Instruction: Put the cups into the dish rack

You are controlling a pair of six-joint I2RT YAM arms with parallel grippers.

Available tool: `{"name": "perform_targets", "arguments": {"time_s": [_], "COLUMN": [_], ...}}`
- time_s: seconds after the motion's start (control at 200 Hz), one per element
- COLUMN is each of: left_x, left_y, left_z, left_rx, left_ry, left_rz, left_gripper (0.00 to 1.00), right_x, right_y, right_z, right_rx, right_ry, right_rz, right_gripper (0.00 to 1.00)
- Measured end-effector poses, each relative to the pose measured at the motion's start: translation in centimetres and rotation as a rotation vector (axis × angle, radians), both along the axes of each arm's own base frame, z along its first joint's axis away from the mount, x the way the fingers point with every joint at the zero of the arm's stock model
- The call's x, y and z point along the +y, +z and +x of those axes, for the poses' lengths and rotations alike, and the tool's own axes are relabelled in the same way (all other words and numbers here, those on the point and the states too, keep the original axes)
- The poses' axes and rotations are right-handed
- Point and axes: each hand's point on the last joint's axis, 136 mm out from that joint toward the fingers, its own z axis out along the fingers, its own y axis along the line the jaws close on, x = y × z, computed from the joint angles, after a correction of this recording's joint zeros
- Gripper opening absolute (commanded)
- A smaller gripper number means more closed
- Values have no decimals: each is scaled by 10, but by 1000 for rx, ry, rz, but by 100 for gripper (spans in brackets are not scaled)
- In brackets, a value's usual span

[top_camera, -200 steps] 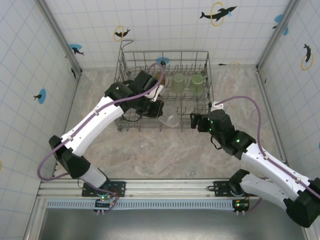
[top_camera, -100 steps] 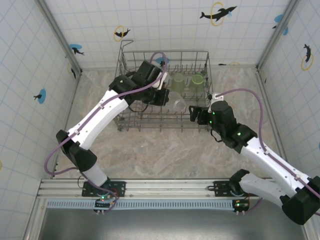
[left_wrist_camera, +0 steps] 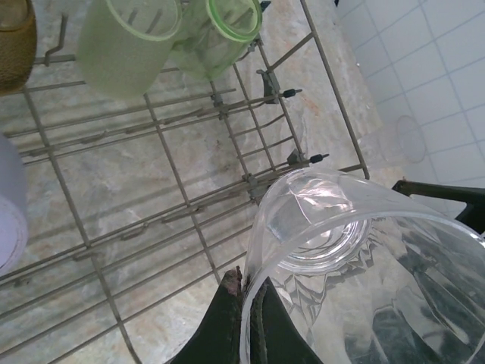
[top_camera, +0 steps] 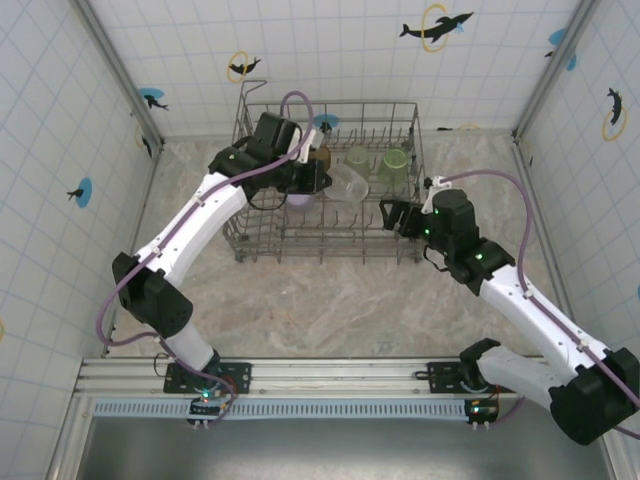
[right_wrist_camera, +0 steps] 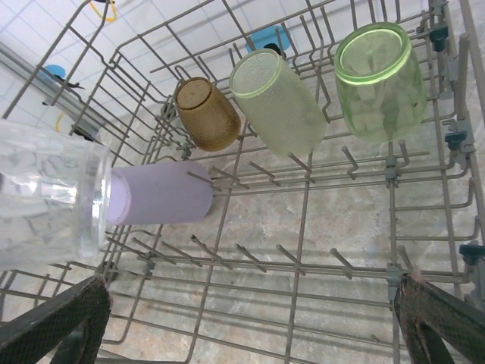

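The gripper (left_wrist_camera: 244,299) pinches the rim of a clear cup (left_wrist_camera: 364,288) that bulges out to its right, mouth toward the camera. Beyond it, the rack (left_wrist_camera: 179,182) sits over the marbled surface (left_wrist_camera: 98,174). Two green cups (left_wrist_camera: 129,42) lean far ahead. An amber cup (left_wrist_camera: 14,38) and a lavender cup (left_wrist_camera: 9,205) are off to the left.

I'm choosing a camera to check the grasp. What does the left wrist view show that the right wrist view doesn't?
Left wrist: the left claw shut on the clear cup at its rim. Right wrist: the right claw, open and empty. Both: the clear cup, two green cups, the amber cup, the lavender cup and the dish rack.
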Motion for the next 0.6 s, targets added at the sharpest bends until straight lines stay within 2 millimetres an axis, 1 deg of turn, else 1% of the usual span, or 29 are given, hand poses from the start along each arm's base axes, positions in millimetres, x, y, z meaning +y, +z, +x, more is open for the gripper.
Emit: {"name": "perform_targets", "arguments": {"time_s": [0.085, 0.21, 0.295, 0.35, 0.455, 0.535, 0.601], "left_x": [-1, -2, 0, 0, -3, -9, -15], "left_y": [-7, -19, -25, -23, -12, -2, 1], "left_z": [3, 9, 13, 15, 23, 25, 24], "left_rx": [22, 63, 98, 116, 107, 97, 103], "left_ry": [-14, -30, -30, -33, -48, -76, -106], "left_rz": [-47, -140, -205, -248, -321, -379, -432], "left_gripper": [0, 0, 0, 0, 0, 0, 0], "right_x": [-1, 0, 1, 3, 8, 11, 14], "right_y": [3, 12, 13, 15, 17, 19, 19], "right_z": [3, 8, 10, 13, 17, 20, 21], "right_rx": [4, -13, -6, -3, 4, 5, 10], "right_ry": [6, 27, 43, 57, 84, 108, 127], "right_rz": [39, 112, 154, 182, 239, 287, 329], "right_gripper": [100, 99, 100, 100, 100, 100, 100]}}
